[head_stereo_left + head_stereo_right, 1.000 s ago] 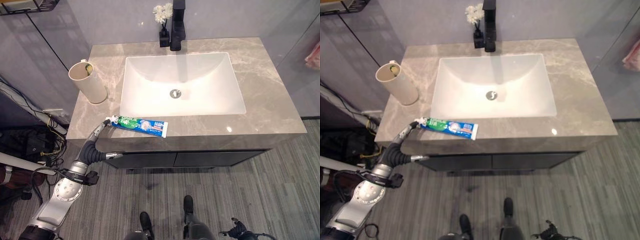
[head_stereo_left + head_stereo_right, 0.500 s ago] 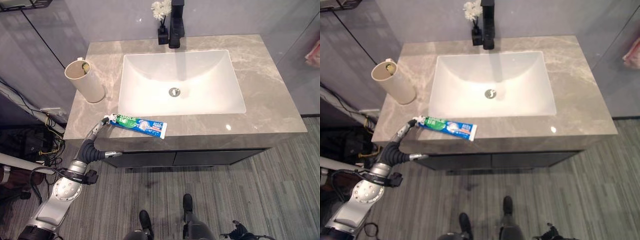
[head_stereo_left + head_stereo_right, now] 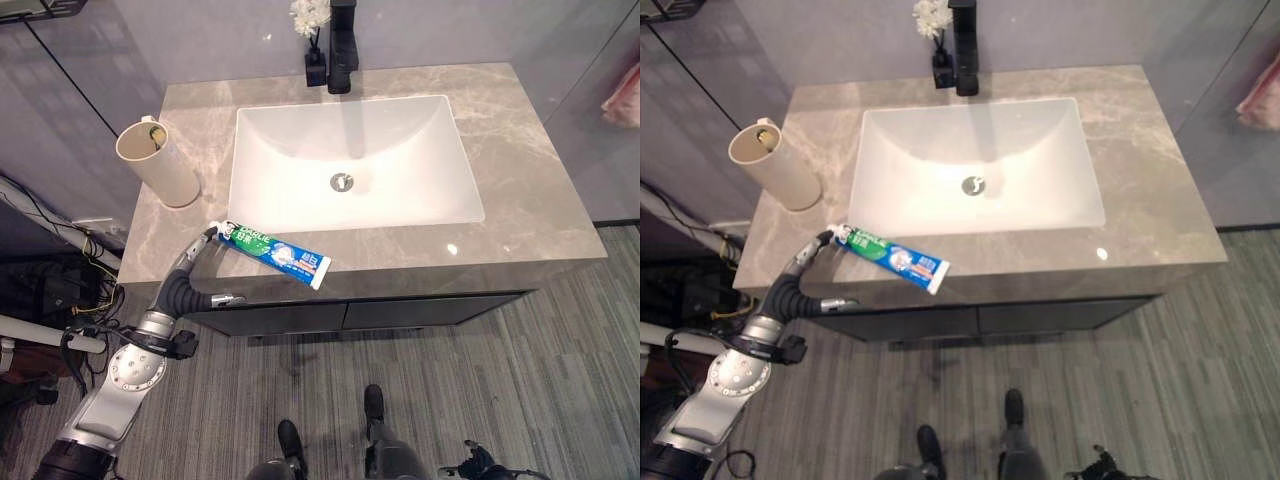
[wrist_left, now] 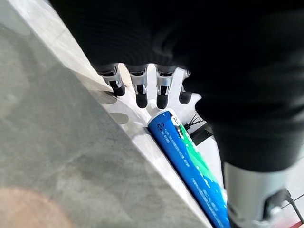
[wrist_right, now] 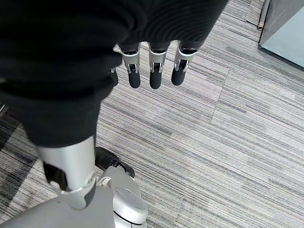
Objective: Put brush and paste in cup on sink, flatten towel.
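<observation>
left hand (image 3: 203,243) at the front left edge of the grey marble desk (image 3: 520,150), fingers (image 4: 138,88) straight and spread a little, clamped on nothing; their dark tips rest against the cap end of the toothpaste tube (image 3: 275,254). the tube lies flat, running away from the hand along the narrow strip of desk between the white sink basin (image 3: 350,160) and the front edge, its far end angled toward that edge and close to it. in the left wrist view the blue and green tube (image 4: 187,171) lies just beyond the fingertips, beside the pale rim of the desk.

beige cup (image 3: 158,163) stands upright behind the hand, on the left strip of desk beside the basin, well apart from the tube; something small and greenish shows inside its mouth, too small to identify. the desk surface between hand and cup is bare. at the back edge, far from the hand, a black faucet (image 3: 343,45) and a small dark vase with white flowers (image 3: 311,20) stand together. the whole right strip of desk, on the far side of the basin, is open.

a pink cloth (image 3: 624,95) shows at the far right, off the desk.

right hand (image 5: 151,64) hangs low over the striped grey floor (image 5: 228,142), fingers straight and relaxed, holding nothing.
</observation>
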Robot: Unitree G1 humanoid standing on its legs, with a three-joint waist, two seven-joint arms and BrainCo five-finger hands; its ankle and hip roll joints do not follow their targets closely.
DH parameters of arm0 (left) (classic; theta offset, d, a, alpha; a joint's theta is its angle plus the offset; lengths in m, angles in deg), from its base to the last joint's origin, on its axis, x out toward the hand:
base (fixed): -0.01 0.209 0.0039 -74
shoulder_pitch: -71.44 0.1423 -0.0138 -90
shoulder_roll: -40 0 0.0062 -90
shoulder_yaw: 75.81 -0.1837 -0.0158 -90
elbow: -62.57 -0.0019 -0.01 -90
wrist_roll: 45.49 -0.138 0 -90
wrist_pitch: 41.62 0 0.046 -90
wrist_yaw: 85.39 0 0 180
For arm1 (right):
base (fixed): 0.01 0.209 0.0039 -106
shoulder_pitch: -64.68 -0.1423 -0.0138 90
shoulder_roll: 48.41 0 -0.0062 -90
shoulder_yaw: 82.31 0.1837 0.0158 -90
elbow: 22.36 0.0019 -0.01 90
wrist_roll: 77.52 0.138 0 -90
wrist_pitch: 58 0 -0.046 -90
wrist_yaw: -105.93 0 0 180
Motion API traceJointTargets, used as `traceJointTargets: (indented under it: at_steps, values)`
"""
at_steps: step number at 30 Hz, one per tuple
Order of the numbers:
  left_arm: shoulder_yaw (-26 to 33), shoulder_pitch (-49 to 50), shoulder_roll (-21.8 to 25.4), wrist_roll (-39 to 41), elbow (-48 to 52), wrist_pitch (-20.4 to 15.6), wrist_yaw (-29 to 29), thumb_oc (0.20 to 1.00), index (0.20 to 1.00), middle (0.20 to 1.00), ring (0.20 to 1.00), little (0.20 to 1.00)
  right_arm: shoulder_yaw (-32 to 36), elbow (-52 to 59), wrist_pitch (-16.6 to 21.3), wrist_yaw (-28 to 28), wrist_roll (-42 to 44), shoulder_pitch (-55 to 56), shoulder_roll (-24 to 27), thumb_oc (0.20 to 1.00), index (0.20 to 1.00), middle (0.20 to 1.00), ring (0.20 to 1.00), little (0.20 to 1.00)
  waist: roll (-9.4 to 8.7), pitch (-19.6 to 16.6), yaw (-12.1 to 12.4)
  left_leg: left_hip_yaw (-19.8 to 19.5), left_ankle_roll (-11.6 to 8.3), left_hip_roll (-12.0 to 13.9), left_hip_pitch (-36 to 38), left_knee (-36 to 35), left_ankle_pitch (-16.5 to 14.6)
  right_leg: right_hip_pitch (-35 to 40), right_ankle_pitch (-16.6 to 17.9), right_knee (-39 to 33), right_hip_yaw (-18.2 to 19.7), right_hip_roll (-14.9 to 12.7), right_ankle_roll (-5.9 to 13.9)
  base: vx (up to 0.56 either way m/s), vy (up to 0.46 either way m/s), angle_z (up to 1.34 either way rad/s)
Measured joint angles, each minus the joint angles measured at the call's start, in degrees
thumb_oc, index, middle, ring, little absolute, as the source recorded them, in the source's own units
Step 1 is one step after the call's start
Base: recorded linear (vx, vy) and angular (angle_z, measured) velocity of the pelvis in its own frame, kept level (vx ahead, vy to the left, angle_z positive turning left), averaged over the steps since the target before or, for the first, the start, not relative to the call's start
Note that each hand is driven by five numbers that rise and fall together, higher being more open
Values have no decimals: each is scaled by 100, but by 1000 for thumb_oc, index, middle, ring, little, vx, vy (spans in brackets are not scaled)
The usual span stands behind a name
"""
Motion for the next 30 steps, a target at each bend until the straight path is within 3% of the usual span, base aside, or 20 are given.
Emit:
traceJointTargets:
  at_steps: [11, 22, 30]
  values:
    - [22, -17, 72, -386, -41, 6, -42, 1000, 1000, 1000, 1000, 1000, 2, 1, 1, -3, 2, 0, 1, 1000, 1000, 1000, 1000, 1000, 6, 0, 8, 119, -17, 44, 8, 0, -14, -54, -3, 0, 116, 64, -32, -4, -5, -5]
    - [163, 259, 72, -614, -275, 93, -45, 1000, 1000, 1000, 1000, 1000, 13, -13, 0, -3, 4, 0, 22, 1000, 1000, 1000, 1000, 1000, 243, 3, 19, 133, -24, 64, 146, -1, -11, 90, -5, -1, 118, 81, -68, 0, 0, 0]
    - [451, 608, 75, -808, -234, 130, -189, 1000, 1000, 1000, 1000, 1000, 19, -53, -1, -3, 24, 9, 30, 1000, 1000, 1000, 1000, 1000, 292, -25, 40, 130, -26, 69, 234, 0, -9, 168, 1, -1, 110, 82, -75, 0, 0, 0]
